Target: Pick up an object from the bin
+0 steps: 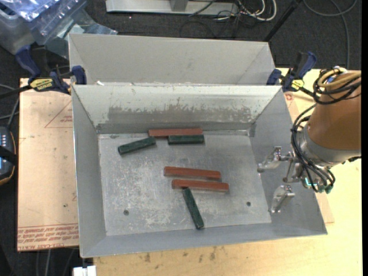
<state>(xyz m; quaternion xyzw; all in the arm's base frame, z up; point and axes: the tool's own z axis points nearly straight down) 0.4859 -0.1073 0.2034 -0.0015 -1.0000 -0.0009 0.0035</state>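
**Gripper wide and empty at the bin's right wall**

Front of the bin (86, 171): a dark green bar (192, 207) lies slanted, its far end just beside a red-brown pair (195, 179) lying side by side mid-floor. Back wall: a green-and-red pair (178, 135), and a lone green bar (137, 146) toward the left. The gripper (275, 180) hangs over the right slope, fingers spread wide with nothing between, well apart from every bar. The front bar looks the likeliest pick: turn the fingers across its narrow width and come down mid-length, clear of the pair.

Robotics lab: robot arm (336, 125) over grey metal bin (172, 62), loose cables (253, 4) behind.
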